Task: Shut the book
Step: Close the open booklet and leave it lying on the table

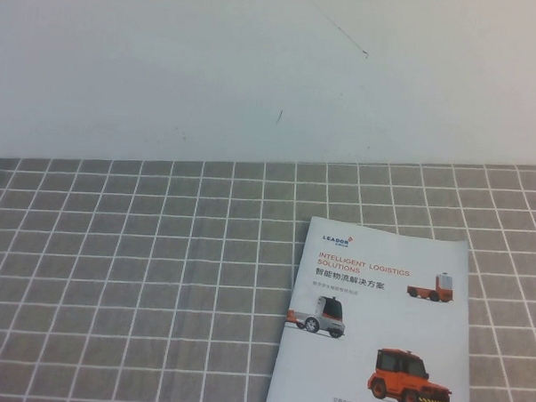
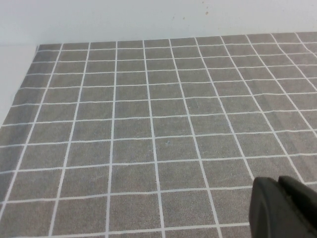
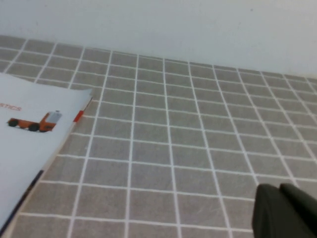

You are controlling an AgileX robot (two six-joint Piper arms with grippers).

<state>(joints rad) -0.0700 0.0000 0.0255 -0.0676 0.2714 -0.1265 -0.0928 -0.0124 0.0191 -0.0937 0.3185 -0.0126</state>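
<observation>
A thin white brochure-like book (image 1: pixel 374 326) lies flat and closed, front cover up, on the grey checked cloth at the near right; the cover shows orange vehicles and the words "Intelligent Logistics Solutions". One corner of the book (image 3: pixel 34 126) also shows in the right wrist view. Neither arm appears in the high view. My left gripper (image 2: pixel 280 184) hangs over bare cloth, its two black fingers pressed together with nothing held. My right gripper (image 3: pixel 280 191) sits over the cloth to the right of the book, apart from it, fingers together and empty.
The grey cloth with white grid lines (image 1: pixel 140 267) covers the table up to a white back wall (image 1: pixel 256 67). The cloth's left edge (image 2: pixel 20 94) gives way to bare white surface.
</observation>
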